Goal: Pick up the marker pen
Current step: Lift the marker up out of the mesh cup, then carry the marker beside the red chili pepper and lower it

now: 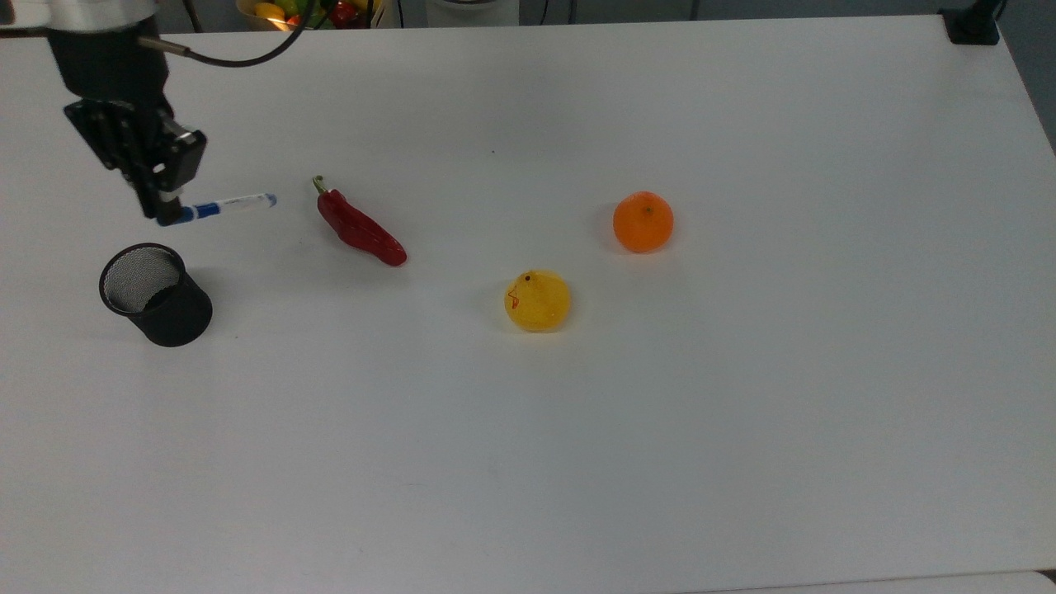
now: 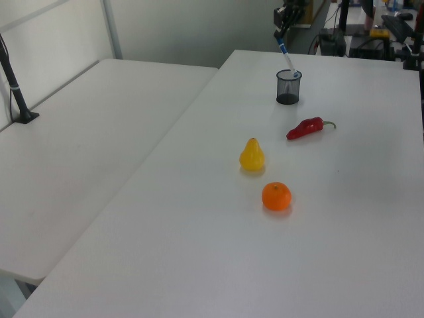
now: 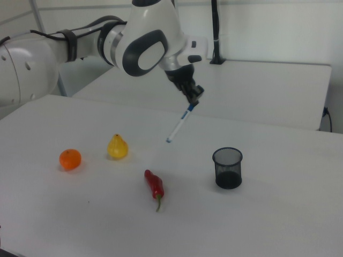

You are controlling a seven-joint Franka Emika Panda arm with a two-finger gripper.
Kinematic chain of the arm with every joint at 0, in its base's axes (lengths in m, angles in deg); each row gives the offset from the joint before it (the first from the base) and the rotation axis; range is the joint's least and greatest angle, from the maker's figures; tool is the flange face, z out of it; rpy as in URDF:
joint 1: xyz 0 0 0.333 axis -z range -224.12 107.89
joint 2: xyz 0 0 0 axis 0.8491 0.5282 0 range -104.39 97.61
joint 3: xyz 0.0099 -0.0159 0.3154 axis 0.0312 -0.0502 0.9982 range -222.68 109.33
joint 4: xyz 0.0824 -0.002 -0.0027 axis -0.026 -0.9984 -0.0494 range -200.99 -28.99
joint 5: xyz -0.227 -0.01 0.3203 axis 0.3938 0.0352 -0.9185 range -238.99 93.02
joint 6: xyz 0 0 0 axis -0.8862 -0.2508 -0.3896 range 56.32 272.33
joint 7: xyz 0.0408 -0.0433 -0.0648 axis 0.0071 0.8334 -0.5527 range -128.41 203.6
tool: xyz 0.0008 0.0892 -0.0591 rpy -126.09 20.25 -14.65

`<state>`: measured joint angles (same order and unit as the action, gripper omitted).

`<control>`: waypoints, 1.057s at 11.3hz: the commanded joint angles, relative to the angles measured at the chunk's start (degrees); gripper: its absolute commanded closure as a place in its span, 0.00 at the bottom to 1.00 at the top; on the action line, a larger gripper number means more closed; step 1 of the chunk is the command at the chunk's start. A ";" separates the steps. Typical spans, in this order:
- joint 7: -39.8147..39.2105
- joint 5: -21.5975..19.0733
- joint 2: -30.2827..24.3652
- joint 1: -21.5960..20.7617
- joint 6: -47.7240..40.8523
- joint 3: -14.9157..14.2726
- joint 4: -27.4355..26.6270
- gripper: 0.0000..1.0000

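At the top view's upper left, the gripper (image 1: 167, 210) grasped one marker pen (image 1: 224, 205); one mesh cup (image 1: 157, 294), one chilli (image 1: 360, 228), one orange (image 1: 643, 221) and one pear (image 1: 537, 300) stood below.

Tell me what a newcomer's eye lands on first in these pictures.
The gripper holds the marker pen in the air by its blue-capped end, the jaws shut on it, above the white table, the pen slanting down toward the red chilli. The black mesh cup stands empty at the right view's right. The yellow pear and the orange sit at the right view's left.

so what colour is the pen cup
Black mesh pen cup, clearest in the right view.
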<state>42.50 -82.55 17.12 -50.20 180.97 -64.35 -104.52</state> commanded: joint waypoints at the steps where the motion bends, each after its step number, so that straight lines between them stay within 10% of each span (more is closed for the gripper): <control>1: -4.28 -0.72 -1.53 -0.88 -11.63 4.15 -1.59 1.00; 12: -7.71 5.52 5.59 -14.51 -21.95 4.43 -6.42 1.00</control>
<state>35.84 -78.04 22.46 -63.32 160.46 -59.36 -110.10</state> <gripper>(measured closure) 0.837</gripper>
